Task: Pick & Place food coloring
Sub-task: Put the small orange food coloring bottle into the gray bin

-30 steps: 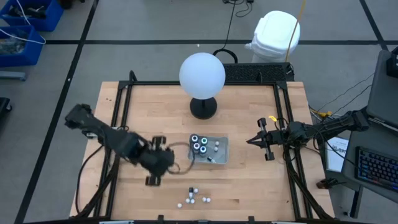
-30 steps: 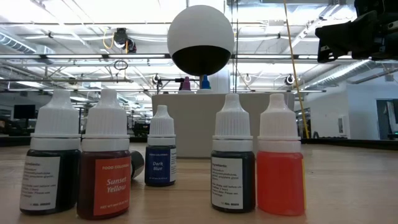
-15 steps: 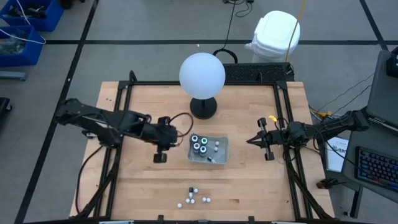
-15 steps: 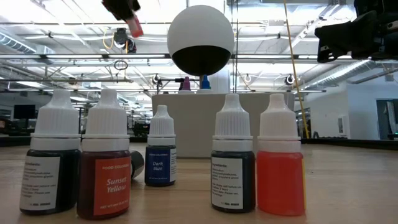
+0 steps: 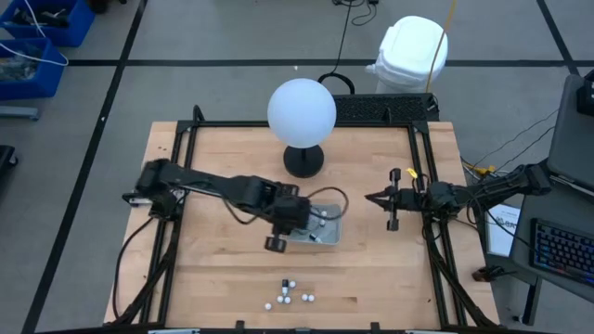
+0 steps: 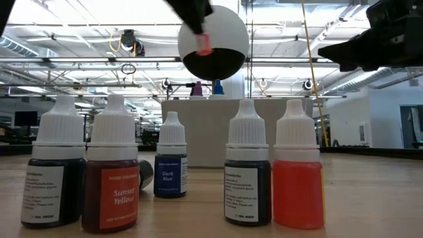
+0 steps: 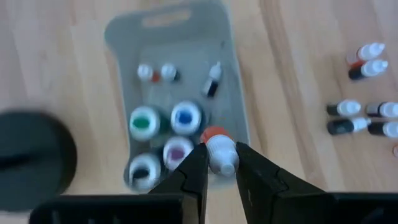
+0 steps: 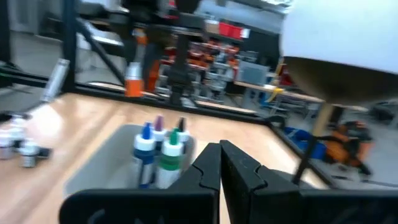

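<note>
High view: near the centre of the frame, the left gripper [image 5: 290,215] is being held over the left part of the clear rectangular tray [image 5: 329,229], which is lying on the wooden table [image 5: 213,269] just below the white globe lamp [image 5: 302,111]. In the left wrist view, a small food coloring bottle [image 7: 219,149] with a white cap and red-orange contents is being gripped between the narrowly set fingers [image 7: 194,169], above the round-topped bottles [image 7: 164,132] standing in the tray. A cluster of small white-topped bottles [image 5: 289,295] is being left on the table at the lower centre of the high view. At the right of centre, the right gripper [image 5: 379,199] is being kept closed and empty above the table, pointing toward the tray.
</note>
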